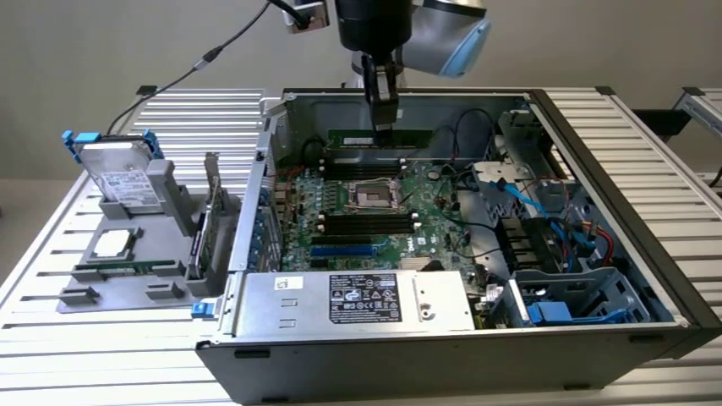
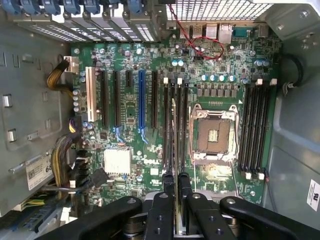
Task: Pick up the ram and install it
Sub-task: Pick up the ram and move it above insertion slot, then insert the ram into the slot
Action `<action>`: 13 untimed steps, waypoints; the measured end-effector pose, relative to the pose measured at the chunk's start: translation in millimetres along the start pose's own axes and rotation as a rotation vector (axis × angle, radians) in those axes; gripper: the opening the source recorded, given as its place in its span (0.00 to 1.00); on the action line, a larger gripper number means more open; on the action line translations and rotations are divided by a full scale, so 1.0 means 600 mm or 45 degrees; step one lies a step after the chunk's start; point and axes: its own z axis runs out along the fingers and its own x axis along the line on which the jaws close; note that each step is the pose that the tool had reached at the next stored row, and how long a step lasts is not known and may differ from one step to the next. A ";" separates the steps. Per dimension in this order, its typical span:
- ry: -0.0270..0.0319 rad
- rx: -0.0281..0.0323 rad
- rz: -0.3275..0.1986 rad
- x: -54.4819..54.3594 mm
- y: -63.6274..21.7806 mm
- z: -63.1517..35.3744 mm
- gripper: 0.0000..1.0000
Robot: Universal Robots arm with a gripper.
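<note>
- Where the open computer case (image 1: 451, 364) comes closest in the exterior view, a silver power box (image 1: 361, 300) with a black label lies along its front edge
- Behind it lies the green main board (image 1: 423, 241), its empty chip socket (image 1: 370, 196) between two banks of long black slots (image 1: 367, 224)
- Above the board, the gripper (image 1: 384, 128) reaches straight down into the case, closed on the ram (image 1: 378, 139) at the middle of its top edge
- The ram hangs level, high over the near bank of slots, not touching them
- Seen from the wrist, the ram (image 2: 174, 140) shows edge-on between the black fingers (image 2: 168, 187), in line with the slots beside the chip socket (image 2: 214, 135)
</note>
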 end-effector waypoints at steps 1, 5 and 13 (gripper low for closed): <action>0.0003 0.0047 0.002 0.000 0.002 0.001 0.15; 0.0061 0.0124 0.002 0.000 0.002 0.002 0.15; 0.0059 0.0129 0.002 -0.001 0.002 0.002 0.15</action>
